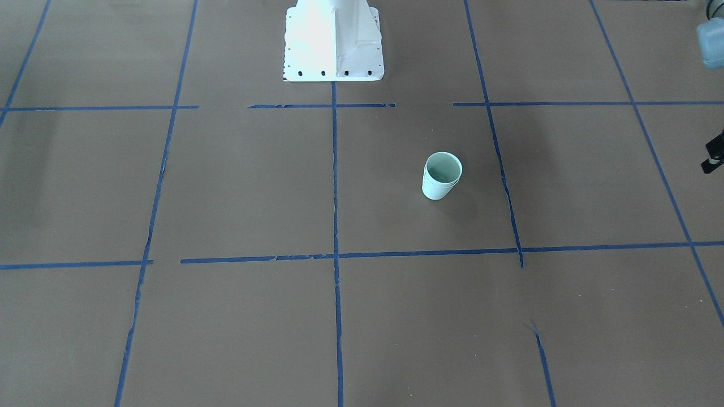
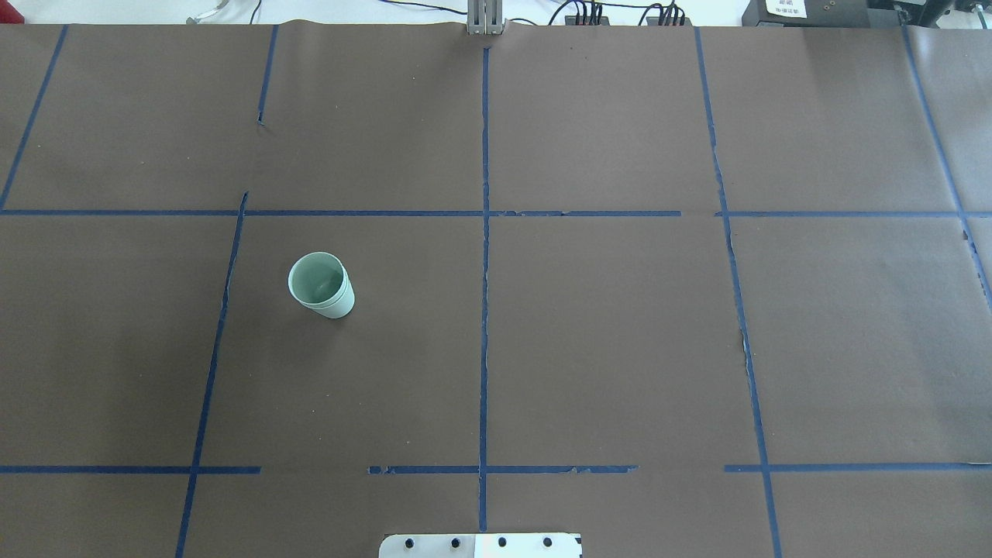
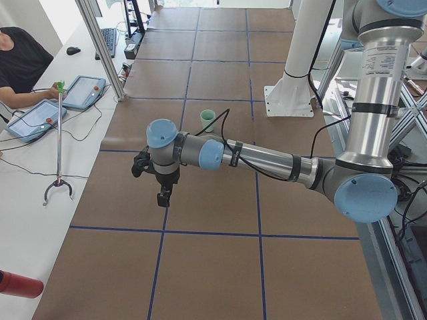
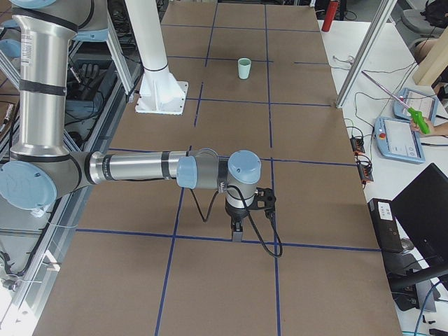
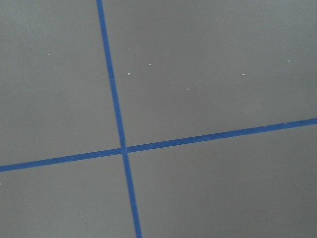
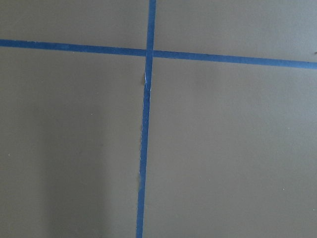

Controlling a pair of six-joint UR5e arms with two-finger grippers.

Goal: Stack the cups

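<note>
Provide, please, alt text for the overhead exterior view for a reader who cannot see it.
Two small pale mint-green tapered cups, apparently one nested in the other, stand upright left of centre on a brown paper-covered table gridded with blue tape lines. No robot arm is in view; only a white base plate shows at the bottom edge.

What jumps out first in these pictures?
A lone pale mint-green cup stack stands upright on the brown, blue-taped table, on the robot's left side; a second rim inside suggests two cups nested. The left hand and right hand hang near the table's ends, far from it.
</note>
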